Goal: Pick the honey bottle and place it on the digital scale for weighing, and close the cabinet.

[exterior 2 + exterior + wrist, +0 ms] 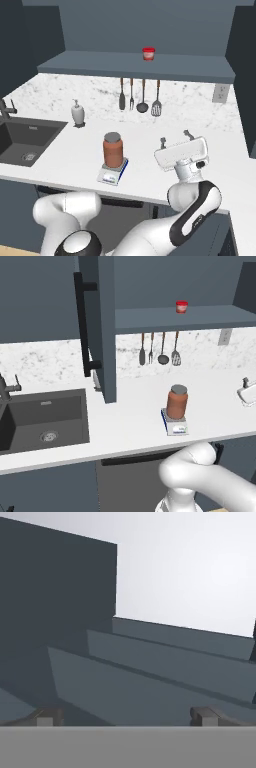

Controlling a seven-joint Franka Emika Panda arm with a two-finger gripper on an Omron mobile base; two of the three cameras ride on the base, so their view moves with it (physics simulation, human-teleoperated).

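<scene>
The reddish-brown honey bottle (177, 402) (113, 150) with its grey lid stands upright on the digital scale (176, 427) (111, 175) near the counter's front edge. My gripper (175, 137) (126, 717) hovers to the right of the bottle, apart from it, pointing upward, open with nothing between its fingers; its white hand (247, 392) shows at the frame edge. The cabinet's left door (102, 331) stands wide open, its black bar handle (82, 326) facing me. The right door (245, 75) is also swung out. The hand view looks up at the cabinet shelves (150, 677).
A small red jar (181, 306) (148, 53) sits on the cabinet shelf. Utensils (160, 351) (140, 97) hang on the marble backsplash. A dark sink (45, 416) (25, 142) lies to the left, a white soap dispenser (77, 113) by its back right corner.
</scene>
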